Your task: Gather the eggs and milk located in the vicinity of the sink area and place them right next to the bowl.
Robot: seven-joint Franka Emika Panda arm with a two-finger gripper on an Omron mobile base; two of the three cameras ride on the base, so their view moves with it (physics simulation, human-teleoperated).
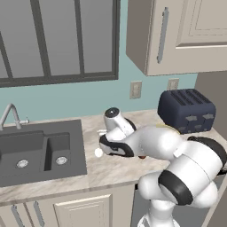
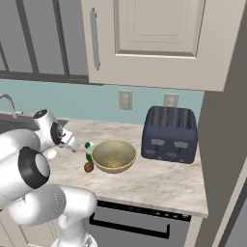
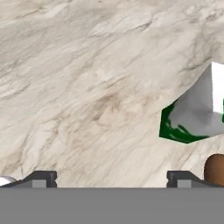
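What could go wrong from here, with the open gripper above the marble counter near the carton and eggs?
1. The small white egg lies loose on the marble counter near the dark grey sink; a nudge could roll it in.
2. The green-and-white milk carton and brown egg sit close together, so a low sweep of the open gripper might topple the carton.

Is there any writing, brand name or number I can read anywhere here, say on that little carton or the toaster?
None can be read.
milk carton: green and white faces, no print visible.
toaster: no brand or markings visible.
wall outlets: plain plates, no lettering.
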